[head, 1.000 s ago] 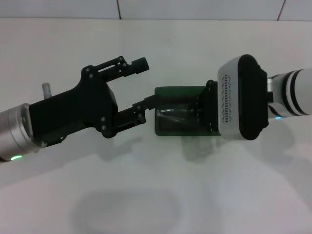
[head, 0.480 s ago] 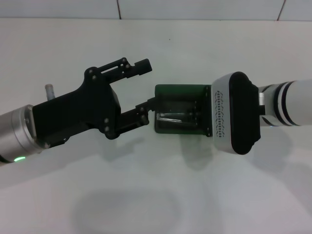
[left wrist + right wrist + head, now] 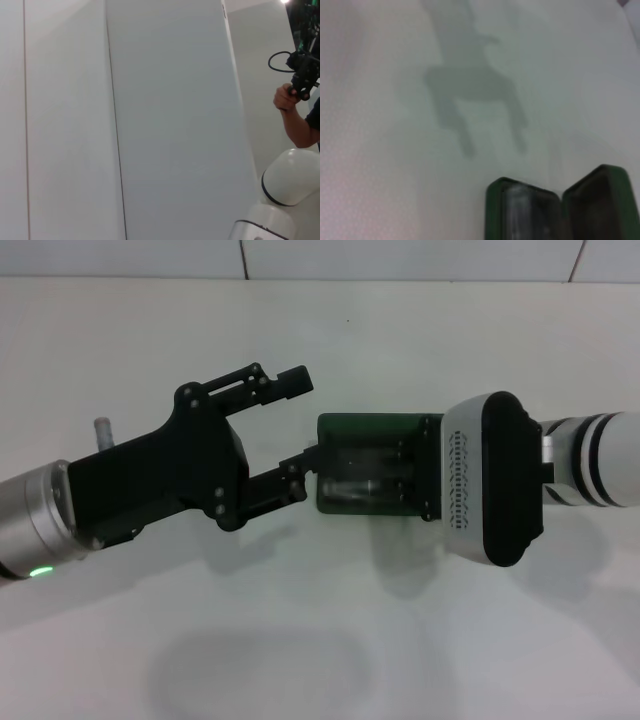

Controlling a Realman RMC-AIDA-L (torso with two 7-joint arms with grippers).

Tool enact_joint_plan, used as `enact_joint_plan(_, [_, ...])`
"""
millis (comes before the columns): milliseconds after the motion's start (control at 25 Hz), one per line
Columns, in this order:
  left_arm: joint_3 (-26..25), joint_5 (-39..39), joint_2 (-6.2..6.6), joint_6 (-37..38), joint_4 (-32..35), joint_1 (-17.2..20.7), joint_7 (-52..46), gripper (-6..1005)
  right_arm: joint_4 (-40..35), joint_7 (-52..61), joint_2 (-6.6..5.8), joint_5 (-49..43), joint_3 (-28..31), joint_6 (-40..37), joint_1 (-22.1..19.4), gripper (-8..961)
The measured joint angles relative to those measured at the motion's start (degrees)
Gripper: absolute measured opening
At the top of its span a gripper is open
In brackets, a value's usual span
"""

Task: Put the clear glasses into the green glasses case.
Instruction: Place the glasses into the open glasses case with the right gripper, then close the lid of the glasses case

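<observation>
The green glasses case (image 3: 365,426) lies open in the middle of the white table. The clear glasses (image 3: 352,486) show as a faint glint inside its dark lining. My right gripper (image 3: 418,468) hangs over the right part of the case and hides that end of the glasses. My left gripper (image 3: 300,422) is open at the case's left side, its fingertips well above the case. The right wrist view shows the case (image 3: 492,210) with the pale glasses (image 3: 520,207) in one half and the dark lid beside it.
The white table (image 3: 330,330) runs back to a tiled wall. The left wrist view looks off the table at wall panels and a person's hand (image 3: 286,98) holding a device.
The right wrist has turned and shifted a little over the case. The glasses' glint has moved toward the near side of the case. The left gripper has crept slightly toward the case.
</observation>
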Motion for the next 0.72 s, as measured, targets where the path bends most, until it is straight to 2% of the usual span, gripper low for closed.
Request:
enact_joint_plan(80, [0.01, 0.02, 0.00, 0.01, -0.06, 0.03, 0.04, 649, -0.11, 0.00, -0.01, -0.20, 0.10, 0.45, -0.11, 72])
enact_joint_plan(440, [0.10, 0.12, -0.09, 0.11, -0.17, 0.12, 0.08, 649, -1.39, 0.32, 0.02, 1.98, 0.22, 1.99, -1.63, 202])
enact_joint_plan(560, [0.08, 0.02, -0.09, 0.16, -0.21, 0.15, 0.15, 649, -4.83, -0.06, -0.22, 9.66, 3.43, -5.26, -2.89, 239])
enact_joint_plan(720, [-0.18, -0.31, -0.09, 0.14, -0.24, 0.12, 0.15, 649, -6.42, -2.89, -0.31, 21.60, 12.63, -19.35, -3.72, 291])
